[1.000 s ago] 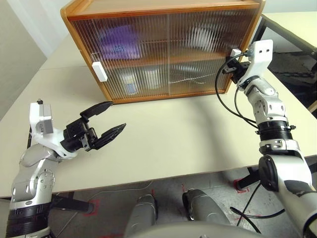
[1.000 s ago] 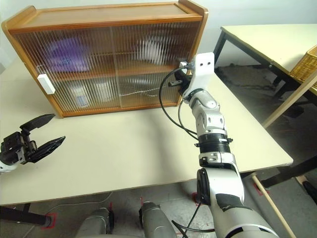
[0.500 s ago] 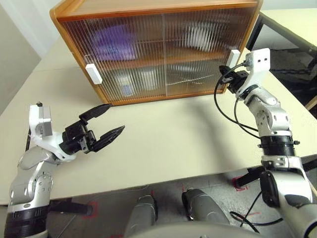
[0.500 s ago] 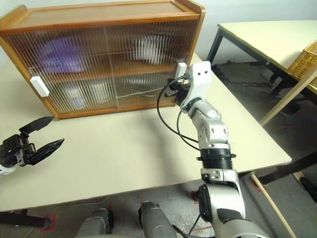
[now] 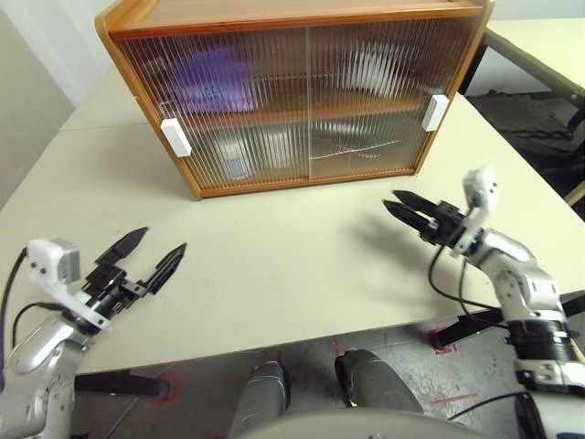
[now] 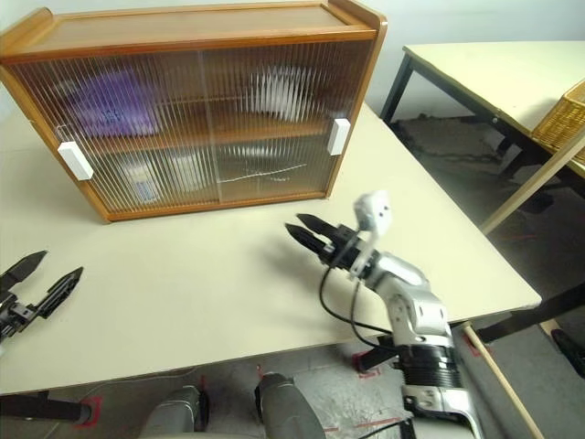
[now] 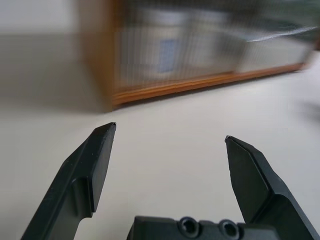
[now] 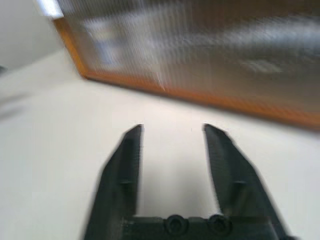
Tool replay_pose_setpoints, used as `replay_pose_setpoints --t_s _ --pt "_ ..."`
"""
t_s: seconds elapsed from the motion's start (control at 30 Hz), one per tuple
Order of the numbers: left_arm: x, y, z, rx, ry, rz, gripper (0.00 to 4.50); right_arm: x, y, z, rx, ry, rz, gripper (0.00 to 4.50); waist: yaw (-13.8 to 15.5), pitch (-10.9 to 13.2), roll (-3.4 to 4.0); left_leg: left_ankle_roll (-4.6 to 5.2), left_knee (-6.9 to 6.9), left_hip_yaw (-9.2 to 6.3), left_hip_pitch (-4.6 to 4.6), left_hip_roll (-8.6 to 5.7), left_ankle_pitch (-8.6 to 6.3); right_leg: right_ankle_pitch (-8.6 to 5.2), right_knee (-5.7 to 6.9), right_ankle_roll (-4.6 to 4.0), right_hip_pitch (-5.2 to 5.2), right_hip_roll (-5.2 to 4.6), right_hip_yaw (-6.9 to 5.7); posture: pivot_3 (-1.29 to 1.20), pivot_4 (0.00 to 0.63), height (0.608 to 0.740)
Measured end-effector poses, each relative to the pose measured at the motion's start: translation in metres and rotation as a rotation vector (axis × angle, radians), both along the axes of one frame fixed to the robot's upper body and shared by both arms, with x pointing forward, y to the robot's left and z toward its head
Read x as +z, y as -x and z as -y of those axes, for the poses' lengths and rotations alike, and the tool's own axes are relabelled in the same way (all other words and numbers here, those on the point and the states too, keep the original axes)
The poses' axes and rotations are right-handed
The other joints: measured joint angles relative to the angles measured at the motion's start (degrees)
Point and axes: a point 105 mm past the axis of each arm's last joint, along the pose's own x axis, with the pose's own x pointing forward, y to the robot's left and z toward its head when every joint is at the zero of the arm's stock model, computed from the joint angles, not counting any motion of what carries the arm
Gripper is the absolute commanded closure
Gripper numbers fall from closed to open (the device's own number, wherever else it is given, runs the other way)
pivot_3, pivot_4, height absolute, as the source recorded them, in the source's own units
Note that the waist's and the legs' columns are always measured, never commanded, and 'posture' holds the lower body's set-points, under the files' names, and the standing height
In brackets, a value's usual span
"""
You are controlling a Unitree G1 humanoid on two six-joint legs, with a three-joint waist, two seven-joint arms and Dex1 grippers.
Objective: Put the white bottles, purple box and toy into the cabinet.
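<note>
The cabinet [image 5: 302, 91] stands on the far part of the table [image 5: 292, 265], both ribbed sliding doors drawn across its front. Behind the ribbing, the purple box [image 5: 215, 78] shows as a lilac blur on the upper shelf, left side. A pale shape on the upper shelf to the right may be the toy [image 5: 375, 64]; it is too blurred to confirm. The white bottles [image 5: 247, 151] appear as pale forms with blue marks on the lower shelf, left of centre.

The left gripper [image 5: 139, 259] hovers over the near left of the table, fingers spread wide and holding nothing. The right gripper [image 5: 402, 206] hovers over the near right, fingers parted with a clear gap and also holding nothing. Both are well apart from the cabinet.

Handling judgement: the box looks soft and crushable, so a light grip across its width is advisable. The bottles look rigid, light and smooth; grip around the body below the lid. The doors probably slide easily; take them by the white handles [image 5: 175, 137], not the ribbed panel.
</note>
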Motion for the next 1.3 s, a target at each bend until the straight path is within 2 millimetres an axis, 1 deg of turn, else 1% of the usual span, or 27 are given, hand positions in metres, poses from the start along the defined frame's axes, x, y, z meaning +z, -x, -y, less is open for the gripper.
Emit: replay_pose_setpoints --t_s 0.07,0.1,0.13,0.2,0.3,0.33,0.4,0.43,0.47,0.53,0.6,0.7,0.8,1.0,1.17,1.3 --pt "0.002 0.001 -0.019 0.112 -0.034 0.015 0.0 -0.003 -0.006 0.028 -0.094 -0.006 0.002 0.48 0.32 0.23 0.03 -0.31 -0.09 -0.01 0.21 0.01 -0.18 0.0 0.03 -0.03 0.14 0.01 0.04 -0.07 0.115 0.74" --pt "0.005 -0.001 -0.027 0.156 -0.045 0.031 0.0 -0.003 -0.011 0.043 -0.148 -0.009 0.005 0.12 0.54 0.49 0.02 -0.69 -0.14 -0.02 0.37 0.01 -0.41 -0.01 0.03 -0.04 0.27 0.01 0.08 -0.07 0.117 0.74" --pt "0.009 -0.005 -0.032 0.191 -0.053 0.057 0.0 -0.002 -0.018 0.059 -0.209 -0.008 0.007 0.05 0.81 0.68 0.03 -1.0 -0.16 -0.02 0.44 0.0 -0.59 -0.01 0.04 -0.05 0.3 0.01 0.11 -0.07 0.118 0.74" --pt "0.017 -0.013 -0.039 0.24 -0.063 0.104 0.0 0.005 -0.028 0.085 -0.309 -0.009 0.024 0.05 1.26 0.92 0.01 -1.0 -0.2 -0.02 0.56 0.01 -0.59 0.03 0.07 -0.11 0.39 0.01 0.14 -0.08 0.119 0.74" --pt "0.021 -0.02 -0.047 0.316 -0.069 0.13 0.0 0.01 -0.036 0.108 -0.403 -0.007 0.056 0.05 1.68 1.08 -0.28 -0.93 -0.31 -0.02 0.87 0.04 -0.55 0.15 0.28 -0.31 0.54 0.05 0.13 -0.08 0.117 0.74" --pt "0.019 -0.02 -0.049 0.34 -0.076 0.12 0.0 0.005 -0.037 0.113 -0.425 -0.017 0.045 0.05 1.73 1.1 -0.28 -0.62 -0.35 -0.02 0.88 0.07 -0.37 0.15 0.29 -0.32 0.52 0.07 0.12 -0.08 0.116 0.74" --pt "0.017 -0.022 -0.052 0.385 -0.078 0.121 0.0 0.001 -0.04 0.126 -0.493 -0.038 0.024 0.05 1.85 1.14 -0.21 -0.32 -0.41 0.01 0.85 0.06 -0.19 0.12 0.29 -0.45 0.48 0.06 0.14 -0.08 0.119 0.74" --pt "0.018 -0.023 -0.053 0.4 -0.077 0.124 0.0 0.002 -0.041 0.133 -0.522 -0.038 0.026 0.05 1.98 1.17 -0.17 -0.31 -0.42 0.02 0.83 0.06 -0.18 0.22 0.29 -0.73 0.48 0.05 0.15 -0.09 0.119 0.74" --pt "0.017 -0.022 -0.055 0.418 -0.082 0.121 0.0 0.007 -0.041 0.14 -0.549 -0.04 0.045 0.05 2.07 1.17 -0.17 -0.3 -0.44 0.03 0.82 0.07 -0.18 0.17 0.28 -0.84 0.48 0.05 0.16 -0.1 0.122 0.74" --pt "0.014 -0.023 -0.058 0.441 -0.086 0.109 0.0 0.016 -0.043 0.142 -0.551 -0.05 0.084 0.05 2.08 1.23 -0.26 -0.3 -0.5 0.07 0.82 0.09 -0.21 0.05 0.27 -0.87 0.48 0.05 0.15 -0.12 0.128 0.74" --pt "0.014 -0.026 -0.058 0.451 -0.091 0.107 0.0 0.021 -0.046 0.138 -0.524 -0.064 0.104 0.05 2.04 1.33 -0.43 -0.27 -0.54 0.08 0.82 0.1 -0.26 -0.03 0.24 -0.87 0.48 0.05 0.15 -0.13 0.131 0.74" --pt "0.012 -0.031 -0.057 0.458 -0.097 0.103 0.0 0.031 -0.049 0.134 -0.489 -0.079 0.138 0.05 1.97 1.37 -0.46 -0.23 -0.56 0.09 0.78 0.1 -0.32 -0.08 0.2 -0.82 0.49 0.05 0.16 -0.13 0.129 0.74" --pt "0.014 -0.039 -0.053 0.451 -0.096 0.111 0.0 0.038 -0.05 0.138 -0.5 -0.081 0.148 0.05 1.95 1.47 -0.62 -0.21 -0.56 0.08 0.78 0.11 -0.33 -0.08 0.17 -0.82 0.52 0.04 0.16 -0.13 0.125 0.74" --pt "0.015 -0.041 -0.052 0.459 -0.087 0.119 0.0 0.037 -0.049 0.14 -0.496 -0.06 0.139 0.05 1.79 1.52 -0.7 -0.24 -0.56 0.08 0.82 0.11 -0.36 -0.06 0.17 -0.84 0.53 0.05 0.16 -0.14 0.111 0.74" --pt "0.014 -0.044 -0.05 0.455 -0.075 0.124 0.0 0.043 -0.052 0.137 -0.476 -0.054 0.161 0.05 1.62 1.52 -0.7 -0.24 -0.55 0.08 0.84 0.11 -0.36 -0.03 0.17 -0.86 0.54 0.06 0.14 -0.14 0.099 0.74" --pt "0.018 -0.049 -0.048 0.451 -0.069 0.142 0.0 0.044 -0.052 0.136 -0.474 -0.052 0.167 0.05 1.57 1.5 -0.71 -0.23 -0.53 0.08 0.85 0.11 -0.35 -0.02 0.16 -0.84 0.59 0.05 0.13 -0.14 0.095 0.74"
